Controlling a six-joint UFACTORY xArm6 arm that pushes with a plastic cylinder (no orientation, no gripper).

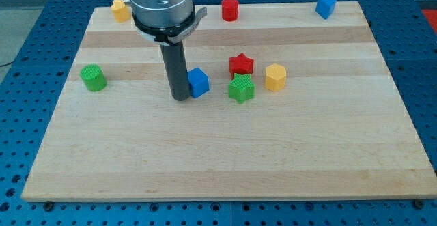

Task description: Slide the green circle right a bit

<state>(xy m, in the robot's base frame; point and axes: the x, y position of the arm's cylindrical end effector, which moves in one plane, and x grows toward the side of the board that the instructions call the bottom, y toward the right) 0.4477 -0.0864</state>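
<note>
The green circle (93, 78) stands near the board's left edge, at mid height. My tip (181, 97) rests on the board well to the right of it, touching or nearly touching the left side of a blue cube (198, 82). The rod rises from there to the arm's grey wrist at the view's top.
A green star (241, 89), a red star (240, 65) and a yellow hexagon (275, 77) cluster right of the blue cube. Along the top edge are a yellow block (121, 10), a red cylinder (230, 9) and a blue block (326, 7). The wooden board (225, 158) lies on a blue perforated table.
</note>
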